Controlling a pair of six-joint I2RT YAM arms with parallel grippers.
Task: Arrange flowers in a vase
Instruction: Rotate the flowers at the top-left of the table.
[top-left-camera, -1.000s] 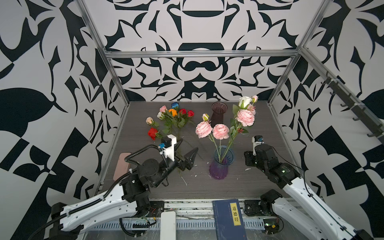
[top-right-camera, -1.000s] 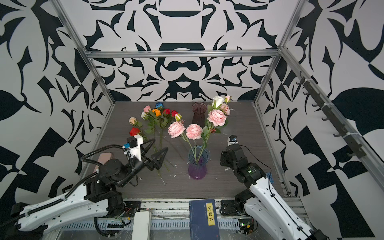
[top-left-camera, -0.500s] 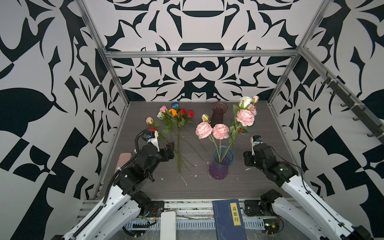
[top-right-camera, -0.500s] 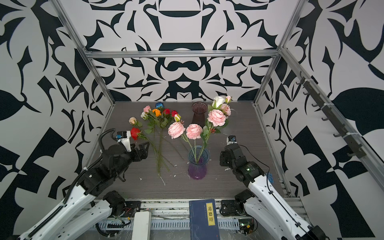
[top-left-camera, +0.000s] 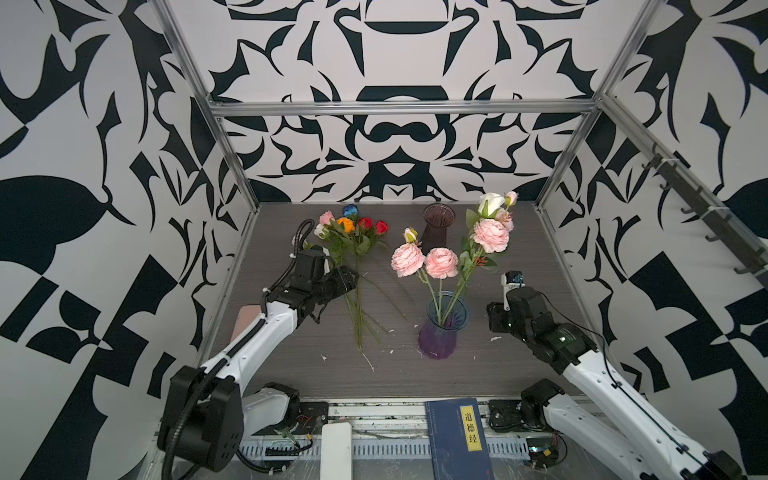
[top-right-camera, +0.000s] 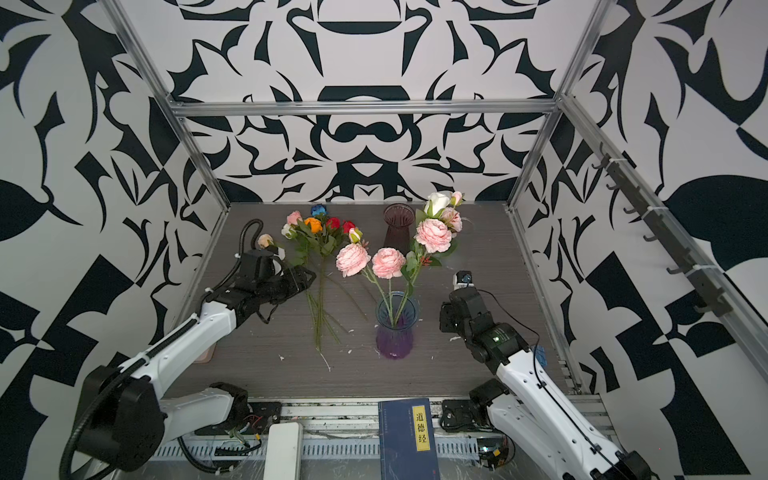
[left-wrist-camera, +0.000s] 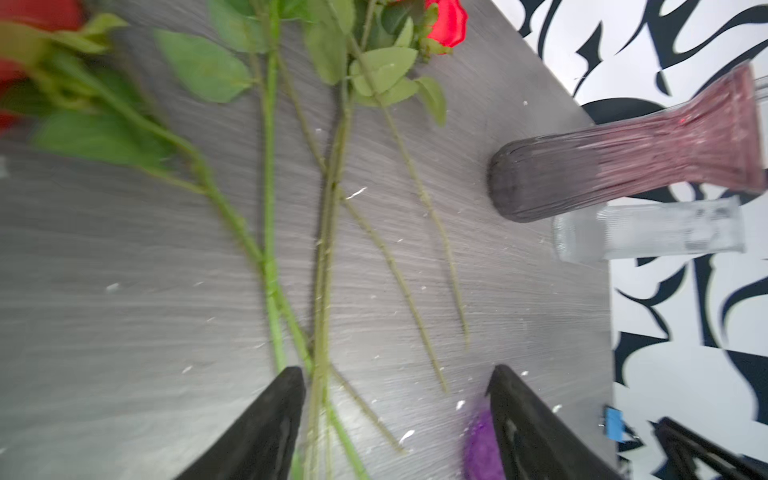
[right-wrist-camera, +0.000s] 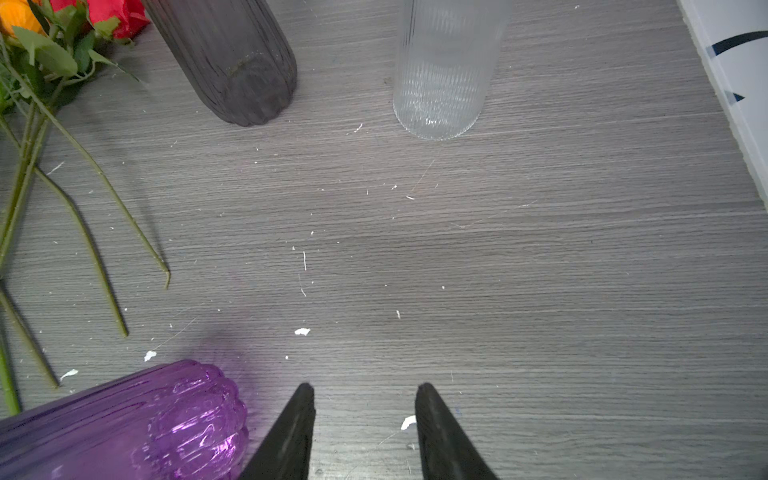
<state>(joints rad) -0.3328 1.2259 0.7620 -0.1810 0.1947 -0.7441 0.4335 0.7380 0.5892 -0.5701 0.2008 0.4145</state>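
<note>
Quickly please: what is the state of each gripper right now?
Left gripper: open, jaws apart over the loose flower stems, gripping nothing.
Right gripper: open, empty, beside the purple vase.

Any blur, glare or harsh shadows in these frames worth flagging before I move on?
Left wrist view: motion-smeared, with the table grain streaked and the flowers soft toward the picture's edge. Right wrist view: sharp, with small bright glints on the purple vase. Both top views: sharp and evenly lit, with only soft shadows.
</note>
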